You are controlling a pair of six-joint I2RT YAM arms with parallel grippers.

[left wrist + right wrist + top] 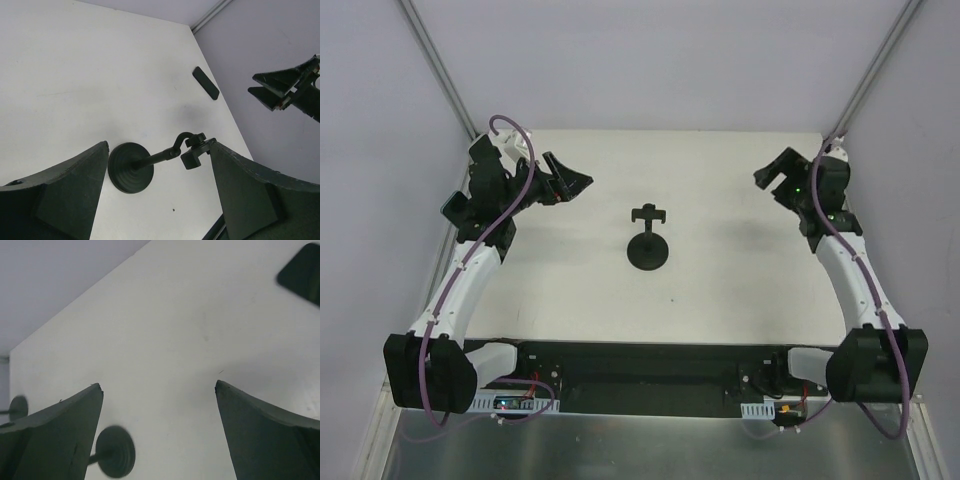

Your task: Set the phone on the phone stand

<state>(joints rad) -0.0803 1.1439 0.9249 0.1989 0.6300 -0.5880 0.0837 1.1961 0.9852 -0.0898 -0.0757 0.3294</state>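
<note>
Stand (646, 248) upright mid-desk (720, 190), round base down, clip on top. Phone (205, 83) isn't on it: it's lying flat on the desk, well off to the stand's right, by the desk edge. Left tool (567, 178) hangs beyond & left of the stand, 2 fingers spread wide, gripping nothing. Right tool (775, 180) is beyond & right of the stand, near the phone, also wide open, nothing betw. its fingers.

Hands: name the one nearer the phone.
The right hand; the phone lies at its table edge, while the left hand sits beyond the stand.
</note>
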